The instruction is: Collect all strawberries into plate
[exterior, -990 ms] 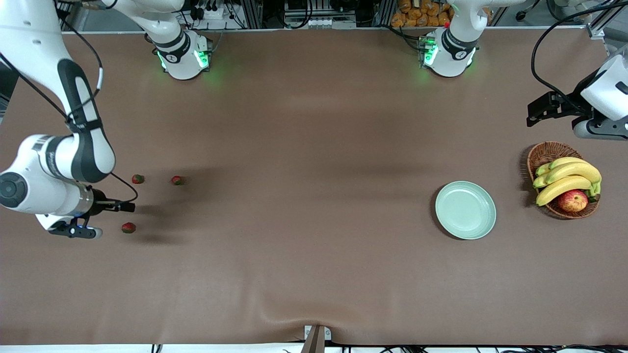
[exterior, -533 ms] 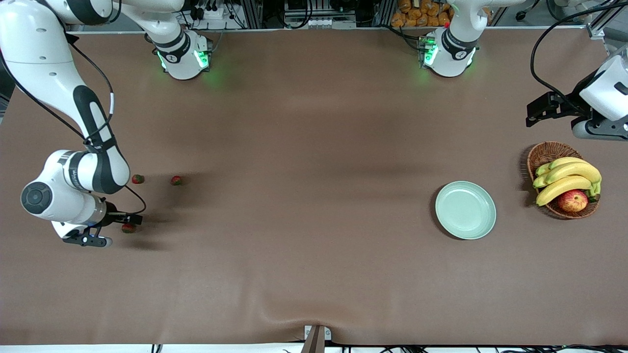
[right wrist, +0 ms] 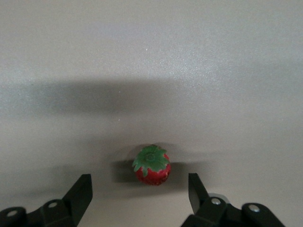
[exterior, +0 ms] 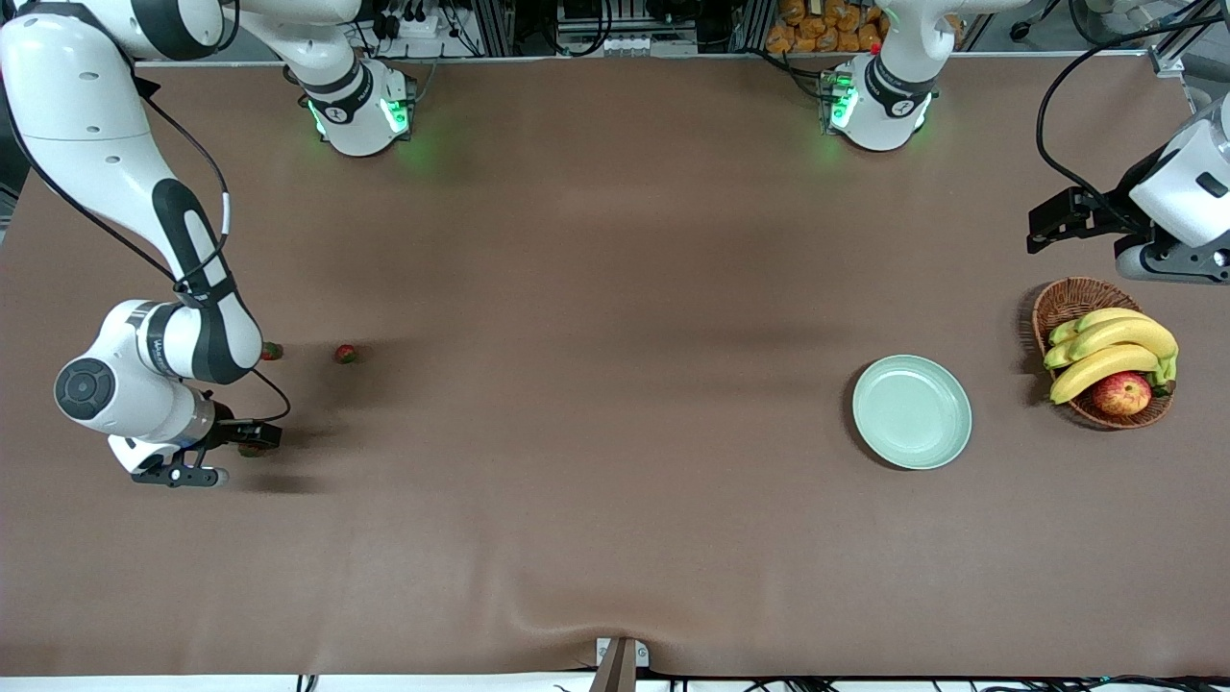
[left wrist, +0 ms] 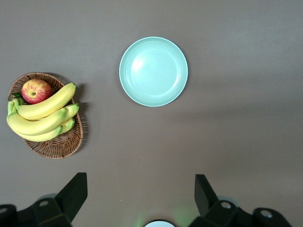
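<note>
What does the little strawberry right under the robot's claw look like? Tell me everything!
The strawberry is tiny, round and red, with a dark green leafy cap pointing up. It looks smooth and shiny, maybe a toy. It sits alone on the brown table, casting a small shadow, and only the table touches it. The right gripper is low over it with its black fingers open on either side, not touching it. In the front view the arm nearly hides it. It lies nearer the front camera than the other two berries.
</note>
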Controlling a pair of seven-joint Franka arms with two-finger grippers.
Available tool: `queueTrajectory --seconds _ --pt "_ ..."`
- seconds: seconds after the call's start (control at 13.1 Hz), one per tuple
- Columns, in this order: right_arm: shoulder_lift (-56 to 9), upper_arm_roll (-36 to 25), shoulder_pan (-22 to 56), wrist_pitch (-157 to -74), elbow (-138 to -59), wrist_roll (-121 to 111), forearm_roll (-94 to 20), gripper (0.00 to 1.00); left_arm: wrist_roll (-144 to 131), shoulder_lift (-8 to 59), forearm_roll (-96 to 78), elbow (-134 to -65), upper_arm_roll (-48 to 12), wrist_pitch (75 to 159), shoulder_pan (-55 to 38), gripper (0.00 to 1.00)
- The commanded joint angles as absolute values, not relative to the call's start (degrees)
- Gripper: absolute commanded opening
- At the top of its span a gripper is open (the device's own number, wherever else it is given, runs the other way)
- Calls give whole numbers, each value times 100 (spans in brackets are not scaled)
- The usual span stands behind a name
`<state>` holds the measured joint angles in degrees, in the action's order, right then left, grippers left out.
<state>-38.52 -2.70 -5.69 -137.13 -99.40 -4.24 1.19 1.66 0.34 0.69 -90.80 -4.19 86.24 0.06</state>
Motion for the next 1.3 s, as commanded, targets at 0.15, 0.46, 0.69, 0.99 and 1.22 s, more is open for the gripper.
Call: queueTrajectory --seconds 0.15,0.46,0.69,0.99,1.22 --pt "-3911 -220 -668 -13729 -9861 -747 123 71 237 193 97 -8904 -413 8561 26 100" --pt "-3990 -220 -668 -13781 -9861 -765 123 60 237 97 9 -8825 -457 8604 -26 100" --pt "-4060 -220 -712 -13808 -9853 -773 123 51 168 70 26 -8596 -650 8622 -53 100" --pt "-4052 -220 -712 -13799 -9826 -870 114 22 132 -44 61 -8587 -615 8587 78 100" --pt "-3990 -194 -660 -13738 -9695 -853 62 5 123 -44 0 -8569 -615 8639 176 100"
